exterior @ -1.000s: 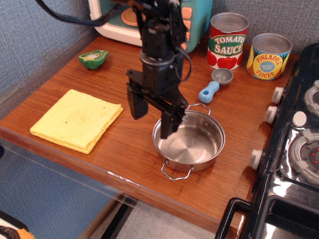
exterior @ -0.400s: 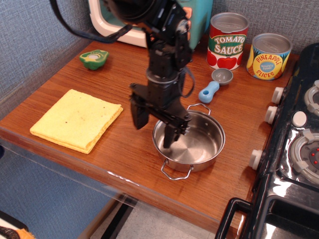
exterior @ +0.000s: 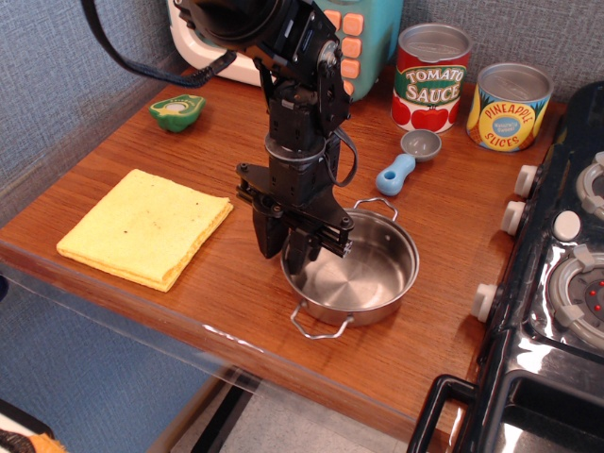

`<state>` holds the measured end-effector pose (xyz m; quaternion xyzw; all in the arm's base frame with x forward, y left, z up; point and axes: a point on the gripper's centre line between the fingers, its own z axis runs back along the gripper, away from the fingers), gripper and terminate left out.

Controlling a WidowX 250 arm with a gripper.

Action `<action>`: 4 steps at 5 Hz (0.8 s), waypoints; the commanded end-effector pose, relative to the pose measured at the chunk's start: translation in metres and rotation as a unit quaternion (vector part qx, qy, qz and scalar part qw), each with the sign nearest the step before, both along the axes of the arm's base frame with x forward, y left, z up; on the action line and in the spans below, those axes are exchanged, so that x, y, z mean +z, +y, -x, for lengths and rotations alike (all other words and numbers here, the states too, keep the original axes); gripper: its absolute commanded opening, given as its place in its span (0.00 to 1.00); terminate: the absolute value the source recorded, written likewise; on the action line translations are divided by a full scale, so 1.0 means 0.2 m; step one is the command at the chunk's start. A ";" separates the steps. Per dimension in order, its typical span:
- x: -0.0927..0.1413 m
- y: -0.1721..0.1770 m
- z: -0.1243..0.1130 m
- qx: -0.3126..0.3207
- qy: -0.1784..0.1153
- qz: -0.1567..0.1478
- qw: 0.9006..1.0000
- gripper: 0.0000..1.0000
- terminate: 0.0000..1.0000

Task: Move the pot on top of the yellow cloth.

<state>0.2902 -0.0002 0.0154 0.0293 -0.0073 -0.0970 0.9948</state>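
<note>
The shiny steel pot (exterior: 357, 276) with two wire loop handles sits on the wooden table (exterior: 226, 283), right of centre. My gripper (exterior: 286, 250) points down over the pot's left rim, one finger outside the wall and one inside, shut on the rim. The pot looks to be resting on the table or just off it. The folded yellow cloth (exterior: 142, 226) lies flat at the table's front left, about a pot's width to the left of the gripper.
A small grey-and-blue scoop (exterior: 406, 160) lies behind the pot. A tomato sauce can (exterior: 430, 77) and a pineapple can (exterior: 510, 106) stand at the back right. A green toy (exterior: 176, 110) and a teal appliance (exterior: 377, 38) are at the back. A black stove (exterior: 557, 283) borders the right.
My gripper has come down and closed its fingers on the pot's left rim. The pot has shifted slightly left and turned a little.
</note>
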 end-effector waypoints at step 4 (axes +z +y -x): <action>0.44 0.48 -0.11 0.081 -0.094 0.010 0.992 0.00 0.00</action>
